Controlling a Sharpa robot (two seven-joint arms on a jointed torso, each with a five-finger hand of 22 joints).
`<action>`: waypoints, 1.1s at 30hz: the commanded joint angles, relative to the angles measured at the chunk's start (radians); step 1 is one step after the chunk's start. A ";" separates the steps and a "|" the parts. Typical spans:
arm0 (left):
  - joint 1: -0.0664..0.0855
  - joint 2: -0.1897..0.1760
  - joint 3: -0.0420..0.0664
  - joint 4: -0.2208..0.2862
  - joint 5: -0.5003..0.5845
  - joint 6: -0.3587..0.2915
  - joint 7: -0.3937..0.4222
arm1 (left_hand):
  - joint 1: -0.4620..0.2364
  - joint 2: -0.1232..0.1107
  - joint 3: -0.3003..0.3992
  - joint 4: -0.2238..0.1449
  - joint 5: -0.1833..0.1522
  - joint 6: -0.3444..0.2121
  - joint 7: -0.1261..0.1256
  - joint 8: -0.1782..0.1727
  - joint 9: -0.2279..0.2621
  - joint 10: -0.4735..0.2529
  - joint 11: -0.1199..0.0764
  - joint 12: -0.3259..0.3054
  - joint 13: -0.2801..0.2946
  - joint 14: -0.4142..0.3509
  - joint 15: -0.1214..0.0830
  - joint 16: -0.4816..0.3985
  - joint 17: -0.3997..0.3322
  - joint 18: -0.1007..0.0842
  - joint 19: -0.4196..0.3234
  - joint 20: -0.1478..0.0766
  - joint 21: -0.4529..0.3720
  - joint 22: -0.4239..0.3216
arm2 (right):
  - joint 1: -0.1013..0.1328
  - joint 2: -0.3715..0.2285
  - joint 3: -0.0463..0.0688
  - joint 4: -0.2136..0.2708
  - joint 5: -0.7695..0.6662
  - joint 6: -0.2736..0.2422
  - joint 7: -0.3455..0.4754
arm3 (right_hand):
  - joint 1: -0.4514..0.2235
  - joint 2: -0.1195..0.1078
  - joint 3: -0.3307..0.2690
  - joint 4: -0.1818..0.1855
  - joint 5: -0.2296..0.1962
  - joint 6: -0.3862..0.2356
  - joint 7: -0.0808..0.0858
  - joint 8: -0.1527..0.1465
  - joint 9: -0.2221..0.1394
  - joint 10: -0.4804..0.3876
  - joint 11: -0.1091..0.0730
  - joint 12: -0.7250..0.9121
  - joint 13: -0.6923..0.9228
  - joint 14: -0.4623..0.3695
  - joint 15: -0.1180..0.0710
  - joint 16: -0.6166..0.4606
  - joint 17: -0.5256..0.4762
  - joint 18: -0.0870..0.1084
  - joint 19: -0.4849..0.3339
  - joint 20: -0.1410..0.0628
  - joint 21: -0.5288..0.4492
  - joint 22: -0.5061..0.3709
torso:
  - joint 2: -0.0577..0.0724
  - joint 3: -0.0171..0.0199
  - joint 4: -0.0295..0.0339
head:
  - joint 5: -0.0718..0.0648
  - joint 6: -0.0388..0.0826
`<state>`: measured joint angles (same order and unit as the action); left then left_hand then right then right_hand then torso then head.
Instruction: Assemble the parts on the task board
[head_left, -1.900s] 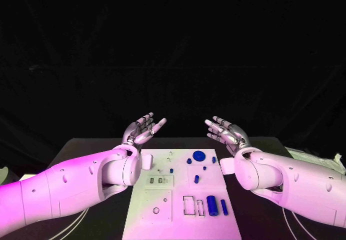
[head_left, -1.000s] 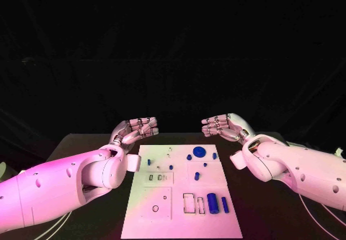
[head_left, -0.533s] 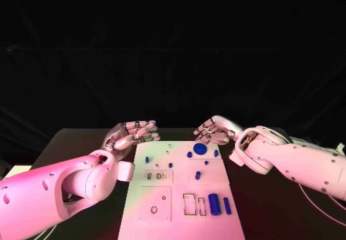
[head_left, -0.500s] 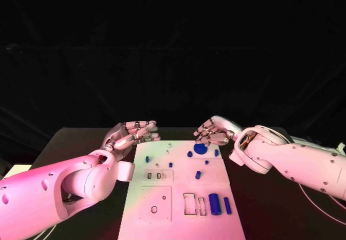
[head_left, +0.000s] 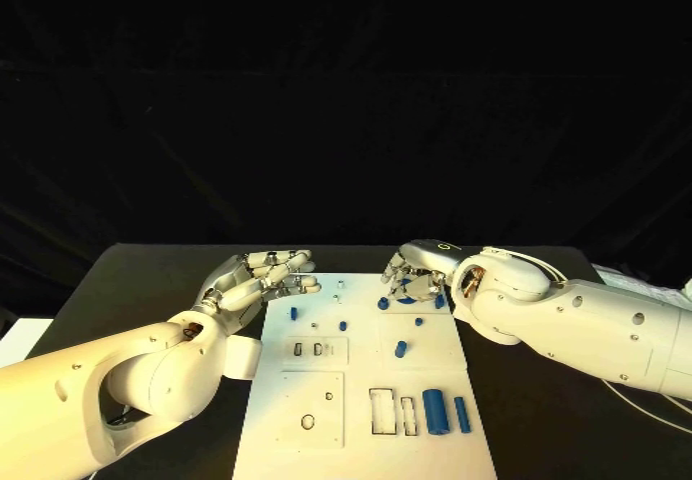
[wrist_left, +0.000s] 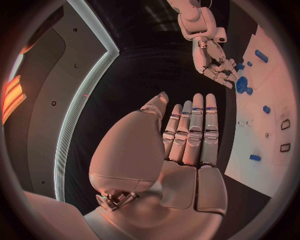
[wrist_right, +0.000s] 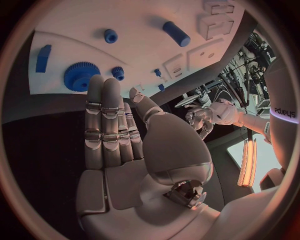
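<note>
The head camera looks down from above and behind both arms onto the task board, taking in all but its near end. Each wrist camera sits close behind its own palm, looking along the fingers: left hand, right hand. Both wrist views share the board's far end beyond the fingertips, with the blue gear.

Dim black surroundings, evenly lit white board; wrist views bend strongly at edges.
</note>
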<state>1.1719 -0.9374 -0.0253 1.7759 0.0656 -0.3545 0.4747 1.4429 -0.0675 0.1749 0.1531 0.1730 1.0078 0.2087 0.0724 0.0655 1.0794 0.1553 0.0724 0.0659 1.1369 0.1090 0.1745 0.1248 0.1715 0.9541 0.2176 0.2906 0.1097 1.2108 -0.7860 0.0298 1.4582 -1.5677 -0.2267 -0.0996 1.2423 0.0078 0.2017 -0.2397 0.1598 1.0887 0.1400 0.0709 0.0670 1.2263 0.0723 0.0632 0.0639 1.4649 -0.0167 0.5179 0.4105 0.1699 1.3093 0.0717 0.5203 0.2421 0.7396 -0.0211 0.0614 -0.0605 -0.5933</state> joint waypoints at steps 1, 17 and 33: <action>0.003 -0.003 0.001 0.011 0.012 0.030 -0.006 | -0.003 -0.006 -0.006 -0.001 -0.006 -0.003 0.007 -0.004 -0.001 -0.005 0.006 -0.004 -0.001 0.008 0.001 -0.002 0.002 0.011 0.008 0.002 0.001 -0.001 | 0.001 0.006 0.000 -0.003 -0.108 0.040 -0.039 | 0.000 -0.018 0.017 0.006 -0.007 -0.006 0.003 -0.006 -0.001 -0.025 0.005 0.001 0.001 0.031 0.004 0.037 0.037 0.009 -0.008 0.001 0.027 0.018 | 0.020 0.0006 0.0042 | -0.006 0.004; 0.004 -0.008 0.001 0.021 0.013 0.029 -0.015 | -0.006 -0.006 -0.007 0.000 -0.006 -0.005 0.009 -0.005 -0.001 -0.006 0.007 -0.006 -0.001 0.008 0.002 -0.003 0.003 0.011 0.008 0.002 0.000 -0.002 | 0.002 0.027 0.000 -0.020 -0.130 0.084 -0.038 | 0.014 -0.047 0.083 0.053 -0.012 -0.013 0.005 -0.005 0.000 -0.050 0.010 0.001 -0.001 0.035 0.009 0.354 0.356 0.011 -0.039 0.003 0.166 0.107 | 0.040 0.0038 0.0066 | -0.008 0.011; 0.006 -0.011 0.001 0.027 0.013 0.029 -0.018 | -0.006 -0.006 -0.007 -0.001 -0.005 -0.006 0.010 -0.006 -0.001 -0.008 0.008 -0.007 -0.001 0.008 0.002 -0.004 0.003 0.011 0.009 0.002 0.000 -0.002 | 0.000 0.053 0.000 -0.046 -0.136 0.111 -0.027 | 0.026 -0.059 0.142 0.086 -0.020 0.001 0.003 -0.004 0.001 -0.044 0.007 0.001 -0.001 0.039 0.009 0.529 0.527 0.012 -0.067 0.006 0.257 0.166 | 0.052 0.0027 0.0116 | -0.013 0.021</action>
<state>1.1752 -0.9483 -0.0250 1.7991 0.0750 -0.3457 0.4538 1.4432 -0.0672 0.1749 0.1531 0.1730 1.0039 0.2124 0.0724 0.0656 1.0757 0.1589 0.0725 0.0656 1.1404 0.1127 0.1745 0.1265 0.1713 0.9575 0.2211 0.2905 0.1089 1.2120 -0.7351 0.0297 1.4137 -1.6857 -0.1406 -0.1313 1.2660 -0.0475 0.3387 -0.1542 0.1429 1.0842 0.1446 0.0710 0.0666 1.1794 0.0807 0.0632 0.0641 1.4684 -0.0127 1.0412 0.9319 0.1699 1.2489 0.0770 0.7730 0.4055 0.7889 -0.0179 0.0714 -0.0719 -0.5745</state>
